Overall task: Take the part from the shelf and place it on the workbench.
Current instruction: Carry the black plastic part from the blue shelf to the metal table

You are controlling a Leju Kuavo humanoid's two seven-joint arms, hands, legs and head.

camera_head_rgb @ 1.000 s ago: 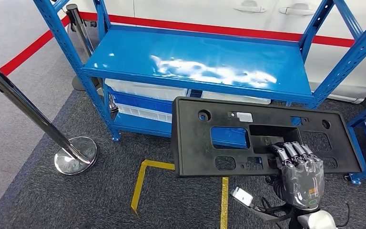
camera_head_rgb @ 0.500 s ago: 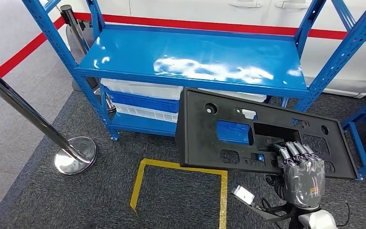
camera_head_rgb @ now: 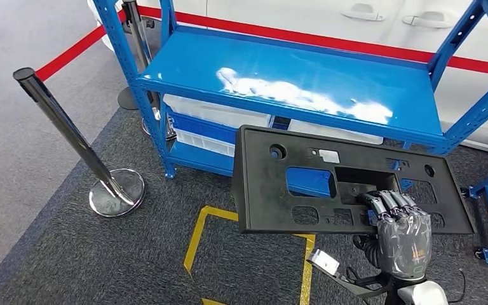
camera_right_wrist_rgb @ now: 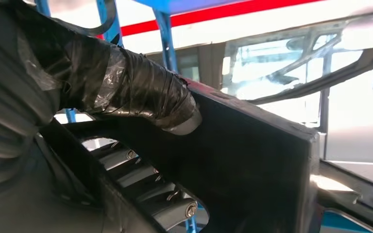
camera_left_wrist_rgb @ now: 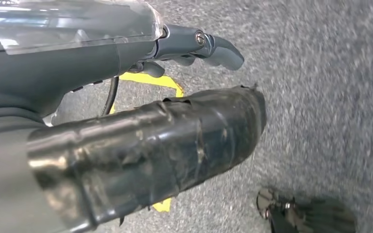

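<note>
Right hand (camera_head_rgb: 403, 238) fingers (camera_head_rgb: 391, 202) grip black part (camera_head_rgb: 273, 190) lower right of frame, clear of blue shelf (camera_head_rgb: 279, 76); left hand (camera_left_wrist_rgb: 126, 126) fingers' state unclear.

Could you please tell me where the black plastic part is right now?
In the head view, the black part is off the blue shelf, held by the right hand at its lower right edge, in front of the shelf and above the carpet.

High head view, close wrist views
</note>
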